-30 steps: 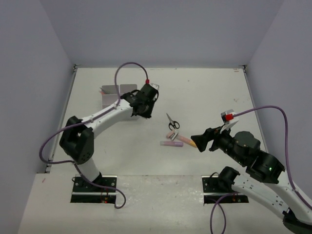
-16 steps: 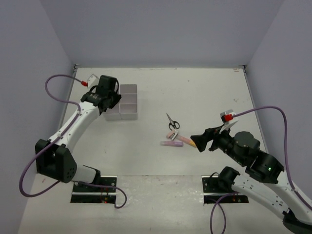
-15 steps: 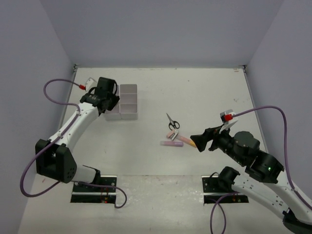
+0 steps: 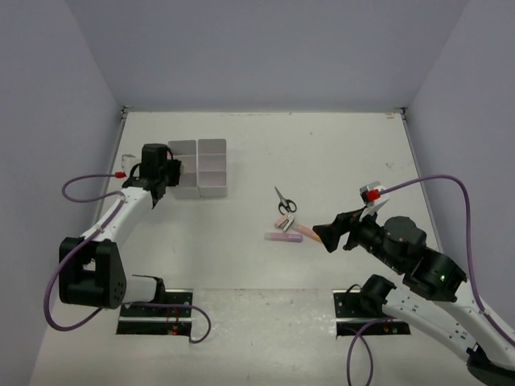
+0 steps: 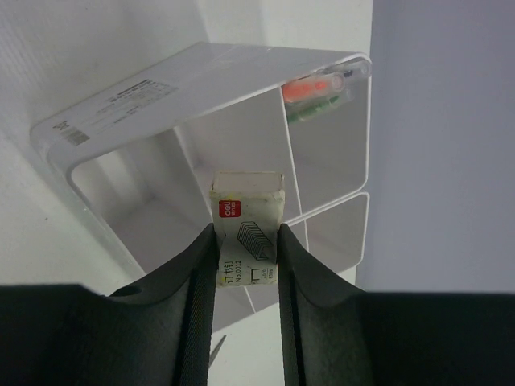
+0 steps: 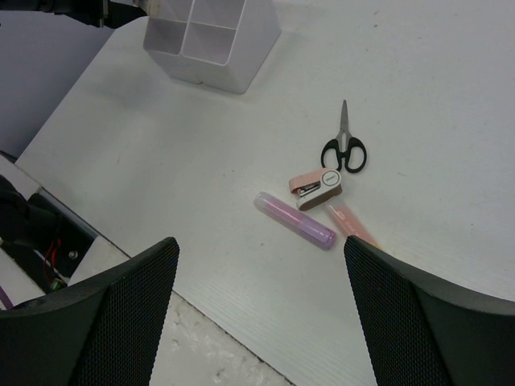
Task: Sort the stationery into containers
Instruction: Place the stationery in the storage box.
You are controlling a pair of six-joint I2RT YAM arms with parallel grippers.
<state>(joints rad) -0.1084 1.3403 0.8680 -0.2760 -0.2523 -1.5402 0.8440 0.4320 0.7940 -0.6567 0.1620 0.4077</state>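
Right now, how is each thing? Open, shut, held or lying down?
left tool: shut on the small white box.
right tool: open, empty.
scissors: shut, lying flat.
purple marker: lying flat.
pink-orange marker: lying flat.
small pink stapler: lying flat by the markers.
tray: standing upright, pens in one compartment.

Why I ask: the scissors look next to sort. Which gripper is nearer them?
Right. The right gripper hovers open just right of the scissors. The left gripper is across the table at the tray's left side, clamping a small white box.
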